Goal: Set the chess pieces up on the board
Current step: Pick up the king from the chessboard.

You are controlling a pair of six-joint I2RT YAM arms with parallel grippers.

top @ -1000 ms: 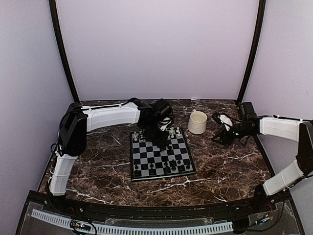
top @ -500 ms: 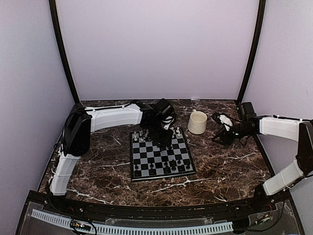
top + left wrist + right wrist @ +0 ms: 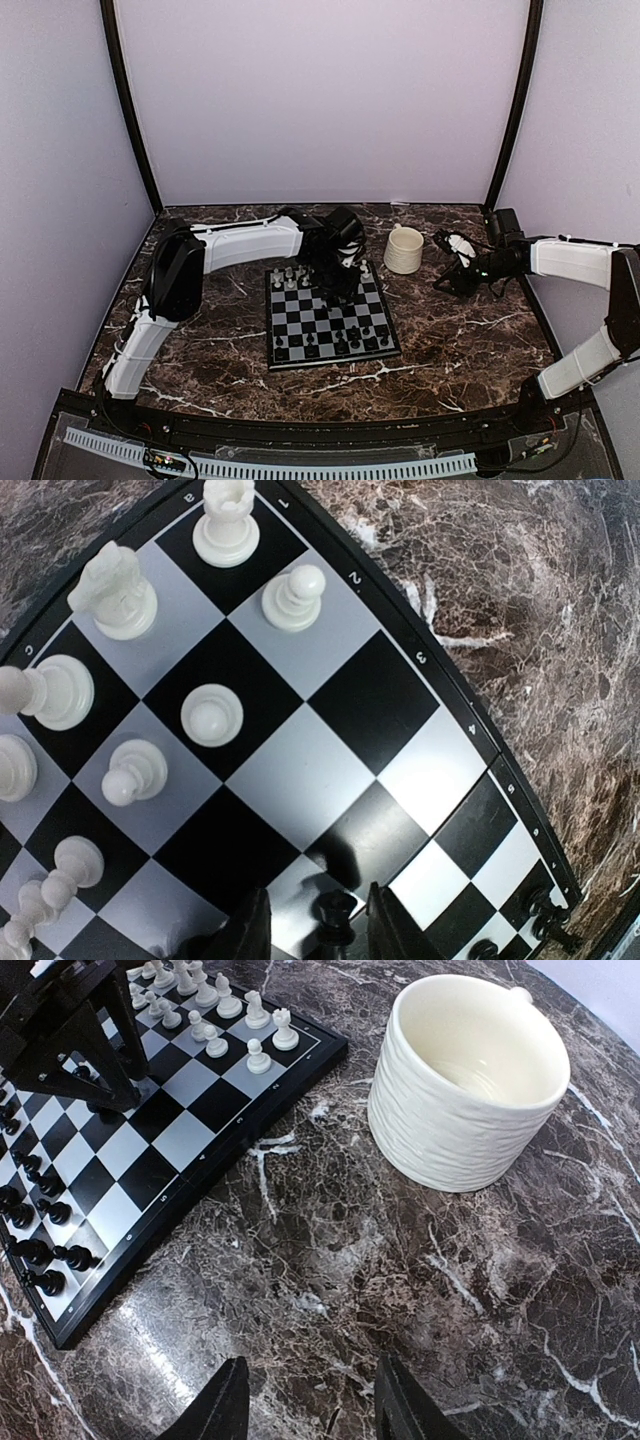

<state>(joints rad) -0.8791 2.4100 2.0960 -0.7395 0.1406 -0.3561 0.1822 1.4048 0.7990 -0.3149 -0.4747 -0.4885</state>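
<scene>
The board (image 3: 318,318) lies mid-table, with white chess pieces (image 3: 290,275) on its far rows and black chess pieces (image 3: 340,345) along the near rows. My left gripper (image 3: 337,290) hangs over the board's far right part. In the left wrist view it (image 3: 322,930) is open around a black piece (image 3: 335,918), with a gap on each side. White pieces (image 3: 212,715) stand ahead of it on the board (image 3: 300,770). My right gripper (image 3: 310,1405) is open over bare marble, right of the board (image 3: 165,1130).
A cream mug (image 3: 403,250) stands on the marble just beyond the board's far right corner, in front of my right gripper (image 3: 447,278). It (image 3: 465,1080) looks empty. Purple walls enclose the table on three sides.
My left arm has shifted to the right along the board's far side, and its jaws have widened a little. The right arm has not moved.
</scene>
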